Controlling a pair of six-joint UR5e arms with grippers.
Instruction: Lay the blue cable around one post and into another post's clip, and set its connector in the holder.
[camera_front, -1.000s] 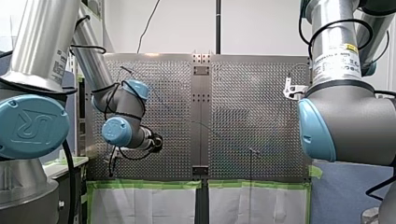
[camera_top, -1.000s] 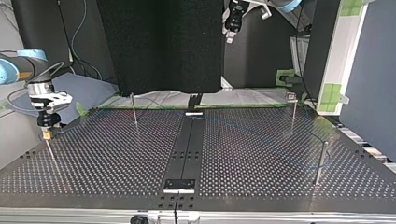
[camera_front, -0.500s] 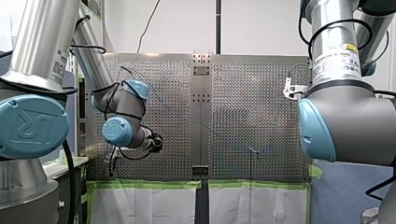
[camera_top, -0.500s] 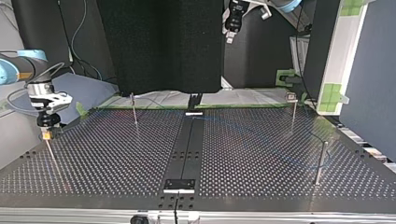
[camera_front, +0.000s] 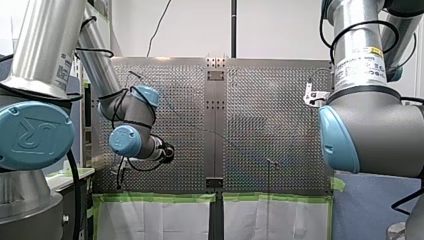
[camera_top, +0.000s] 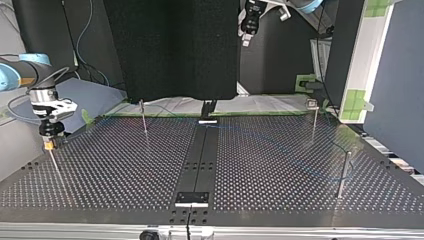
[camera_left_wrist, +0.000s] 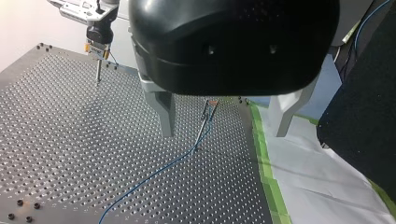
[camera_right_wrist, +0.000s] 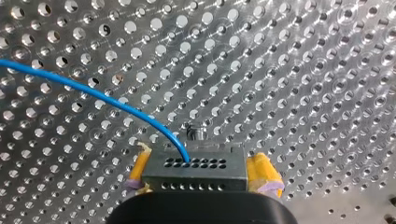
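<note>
- My right gripper (camera_right_wrist: 201, 173) was clamped on the connector (camera_right_wrist: 194, 163), just above the holder (camera_right_wrist: 196, 132). The cable (camera_right_wrist: 93, 95) curved away from it.
- My left gripper (camera_left_wrist: 223, 133) was spread and empty, raised well away from the holder.
- The cable reached the clip post (camera_left_wrist: 205, 116), well apart from the holder. Whether it sat in the clip was too small to tell.
- A faint blue line met the far post (camera_top: 342, 172), the one farthest from the holder. Routing looked about done.
- Seating the connector seemed to be what was left.
- The holder stood near the table (camera_top: 125, 170) edge. With bare plate around it and nothing just beside it, a straight descent looked unobstructed.
</note>
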